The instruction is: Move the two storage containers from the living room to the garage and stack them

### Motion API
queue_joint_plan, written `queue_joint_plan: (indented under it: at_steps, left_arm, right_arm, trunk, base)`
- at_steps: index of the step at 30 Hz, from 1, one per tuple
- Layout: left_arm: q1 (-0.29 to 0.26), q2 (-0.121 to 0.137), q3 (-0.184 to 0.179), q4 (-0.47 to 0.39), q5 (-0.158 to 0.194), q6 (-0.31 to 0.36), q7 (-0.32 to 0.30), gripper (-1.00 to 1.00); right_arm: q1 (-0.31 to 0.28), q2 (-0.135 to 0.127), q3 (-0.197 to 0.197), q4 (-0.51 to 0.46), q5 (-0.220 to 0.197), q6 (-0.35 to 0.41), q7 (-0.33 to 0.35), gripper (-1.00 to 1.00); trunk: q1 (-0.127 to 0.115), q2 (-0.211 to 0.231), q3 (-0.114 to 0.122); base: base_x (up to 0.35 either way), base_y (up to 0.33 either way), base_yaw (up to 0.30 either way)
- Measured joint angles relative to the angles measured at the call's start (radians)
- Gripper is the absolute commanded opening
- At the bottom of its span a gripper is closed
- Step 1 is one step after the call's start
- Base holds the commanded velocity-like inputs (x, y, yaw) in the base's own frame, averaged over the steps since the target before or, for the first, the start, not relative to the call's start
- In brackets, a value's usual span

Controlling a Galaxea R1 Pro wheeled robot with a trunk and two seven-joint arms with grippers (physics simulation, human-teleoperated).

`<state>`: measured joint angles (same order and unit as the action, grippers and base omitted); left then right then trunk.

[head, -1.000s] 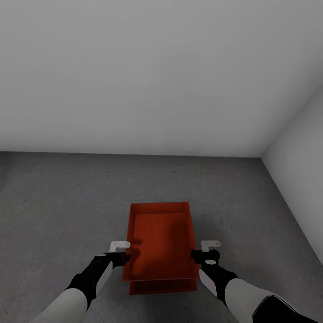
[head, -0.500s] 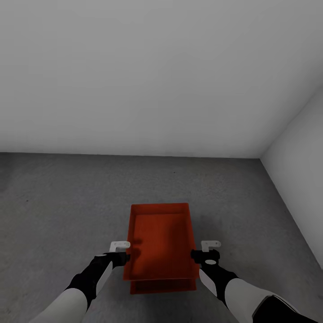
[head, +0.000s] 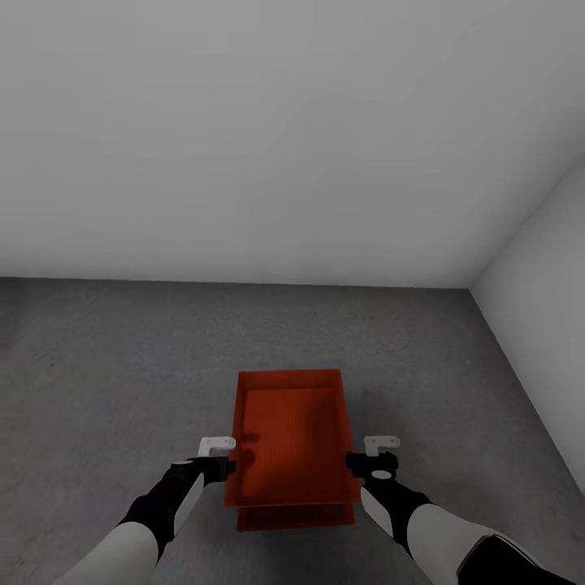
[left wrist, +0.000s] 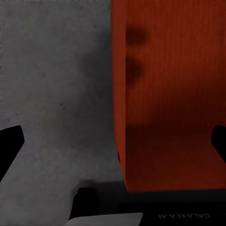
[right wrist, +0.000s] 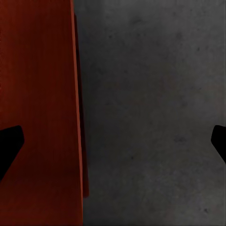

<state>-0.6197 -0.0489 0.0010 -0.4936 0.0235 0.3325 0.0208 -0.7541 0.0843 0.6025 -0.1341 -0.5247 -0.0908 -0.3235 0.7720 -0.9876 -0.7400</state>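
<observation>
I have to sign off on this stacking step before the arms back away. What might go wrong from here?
1. The upper container sits slightly askew on the lower container, whose near edge pokes out beneath; it may settle crooked or slide off.
2. The left gripper and right gripper straddle the upper bin's side walls with open jaws; pulling away sideways could catch a wall and drag it.
3. The stack lies near the robot on the floor; driving forward might bump it.

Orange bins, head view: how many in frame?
2. The upper container sits between the left gripper and the right gripper; the lower container shows beneath its near edge, on the floor.
</observation>
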Motion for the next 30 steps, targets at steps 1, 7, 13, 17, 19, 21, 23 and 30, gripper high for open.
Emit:
queue_joint_plan:
  at_steps: [1, 7, 13, 17, 19, 21, 23, 30]
  left_arm:
    - [0.000, 0.000, 0.000, 0.000, 0.000, 0.000, 0.000, 1.00]
    - [0.000, 0.000, 0.000, 0.000, 0.000, 0.000, 0.000, 1.00]
    - [0.000, 0.000, 0.000, 0.000, 0.000, 0.000, 0.000, 1.00]
    - [0.000, 0.000, 0.000, 0.000, 0.000, 0.000, 0.000, 1.00]
    - [0.000, 0.000, 0.000, 0.000, 0.000, 0.000, 0.000, 1.00]
    - [0.000, 0.000, 0.000, 0.000, 0.000, 0.000, 0.000, 1.00]
    - [0.000, 0.000, 0.000, 0.000, 0.000, 0.000, 0.000, 1.00]
    - [0.000, 0.000, 0.000, 0.000, 0.000, 0.000, 0.000, 1.00]
  right_arm:
    - [0.000, 0.000, 0.000, 0.000, 0.000, 0.000, 0.000, 1.00]
    - [0.000, 0.000, 0.000, 0.000, 0.000, 0.000, 0.000, 1.00]
    - [0.000, 0.000, 0.000, 0.000, 0.000, 0.000, 0.000, 1.00]
    - [0.000, 0.000, 0.000, 0.000, 0.000, 0.000, 0.000, 1.00]
    - [0.000, 0.000, 0.000, 0.000, 0.000, 0.000, 0.000, 1.00]
    - [0.000, 0.000, 0.000, 0.000, 0.000, 0.000, 0.000, 1.00]
    - [0.000, 0.000, 0.000, 0.000, 0.000, 0.000, 0.000, 1.00]
    - [0.000, 0.000, 0.000, 0.000, 0.000, 0.000, 0.000, 1.00]
  trunk:
    - [-0.004, 0.007, 0.003]
    - [-0.027, 0.049, 0.022]
    - [-0.050, 0.091, 0.041]
    - [-0.065, 0.119, 0.053]
    - [-0.073, 0.133, 0.060]
    - [-0.081, 0.147, 0.066]
    - [-0.088, 0.161, 0.072]
    - [-0.115, 0.210, 0.094]
  base:
    - [0.000, 0.000, 0.000]
    - [0.000, 0.000, 0.000]
    - [0.000, 0.000, 0.000]
    - [0.000, 0.000, 0.000]
    - [0.000, 0.000, 0.000]
    - [0.000, 0.000, 0.000]
    - [0.000, 0.000, 0.000]
    - [0.000, 0.000, 0.000]
